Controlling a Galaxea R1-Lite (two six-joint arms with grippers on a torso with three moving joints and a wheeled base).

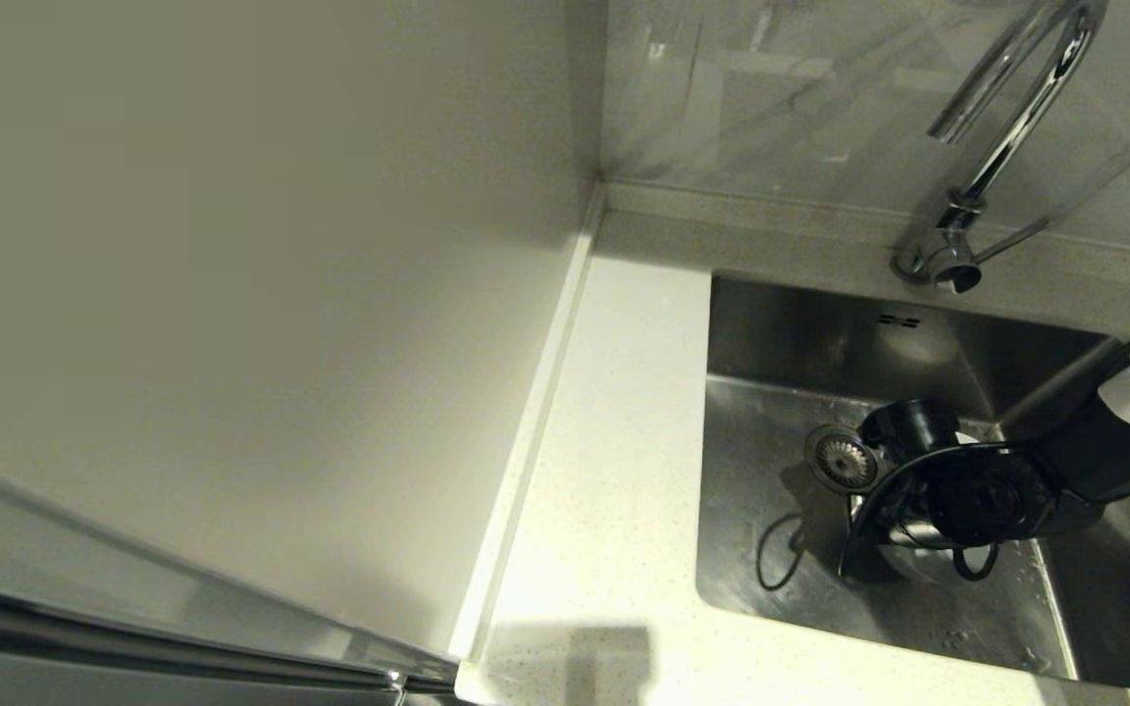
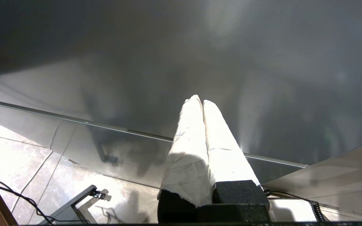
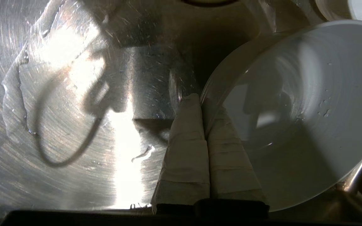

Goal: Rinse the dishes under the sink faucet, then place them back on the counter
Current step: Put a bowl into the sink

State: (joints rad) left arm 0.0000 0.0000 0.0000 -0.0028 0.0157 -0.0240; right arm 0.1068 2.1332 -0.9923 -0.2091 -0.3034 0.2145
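Right gripper (image 3: 203, 100) low in the shiny steel sink (image 1: 771, 510), near the round drain (image 1: 842, 458), fingers pinching the rim of a smooth white bowl (image 3: 297, 106), left gripper (image 2: 200, 102) closed, empty, away from the sink

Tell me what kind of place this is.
Most likely a home-style kitchen: a steel sink set into a white counter, with a chrome faucet behind it. The right pincer is down in the sink, shut on a bowl rim.
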